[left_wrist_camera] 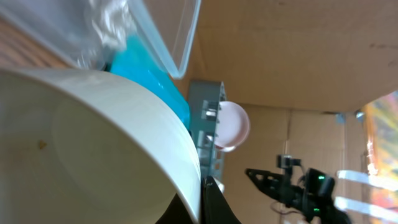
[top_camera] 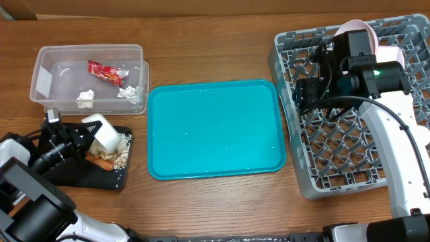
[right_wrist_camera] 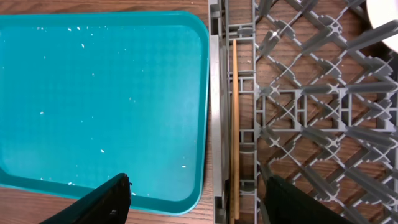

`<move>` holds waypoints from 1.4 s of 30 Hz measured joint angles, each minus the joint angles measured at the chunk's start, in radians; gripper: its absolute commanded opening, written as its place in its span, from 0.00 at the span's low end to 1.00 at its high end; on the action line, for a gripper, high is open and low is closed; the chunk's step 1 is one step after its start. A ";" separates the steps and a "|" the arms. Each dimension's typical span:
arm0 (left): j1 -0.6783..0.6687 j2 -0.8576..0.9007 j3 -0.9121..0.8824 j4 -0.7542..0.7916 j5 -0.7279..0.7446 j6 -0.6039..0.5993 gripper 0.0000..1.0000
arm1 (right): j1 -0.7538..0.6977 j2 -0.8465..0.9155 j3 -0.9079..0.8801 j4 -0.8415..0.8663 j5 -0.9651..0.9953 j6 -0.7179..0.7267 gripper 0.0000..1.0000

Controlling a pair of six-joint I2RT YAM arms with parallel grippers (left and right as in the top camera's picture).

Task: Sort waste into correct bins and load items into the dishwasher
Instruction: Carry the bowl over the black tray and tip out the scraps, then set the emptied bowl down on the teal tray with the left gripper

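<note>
My left gripper (top_camera: pixel 89 136) is shut on the rim of a small white bowl (top_camera: pixel 106 134), held tilted over the shallow black tray (top_camera: pixel 77 176). An orange carrot stick (top_camera: pixel 102 161) and beige crumbs (top_camera: pixel 121 159) lie in that tray. In the left wrist view the bowl (left_wrist_camera: pixel 93 143) fills the lower left of the frame, its rim pinched between my fingers (left_wrist_camera: pixel 202 190). The clear tub (top_camera: pixel 40 67) holds a red wrapper (top_camera: pixel 106 71) and white paper scraps (top_camera: pixel 85 98). My right gripper (top_camera: pixel 307 94) is open and empty over the left side of the grey rack (top_camera: pixel 336 151). Chopsticks (right_wrist_camera: pixel 236 124) lie along the rack's left wall. A pink plate (top_camera: pixel 366 32) stands upright at the rack's back.
The teal tray (top_camera: pixel 215 128) lies between the bins and the rack, bare except for specks; its right edge nearly touches the rack wall (right_wrist_camera: pixel 217 93). Cardboard walls stand behind the table. The cup is not in view.
</note>
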 measured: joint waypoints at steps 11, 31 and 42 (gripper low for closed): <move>0.005 0.007 -0.003 -0.040 0.038 0.026 0.04 | 0.000 0.000 0.000 0.000 0.000 -0.002 0.72; 0.011 -0.070 0.072 -0.301 -0.005 0.201 0.04 | 0.000 0.000 0.000 -0.001 0.000 -0.002 0.72; -0.212 -0.400 0.320 0.009 -0.294 -0.156 0.04 | 0.000 0.000 0.000 0.029 -0.002 -0.001 0.77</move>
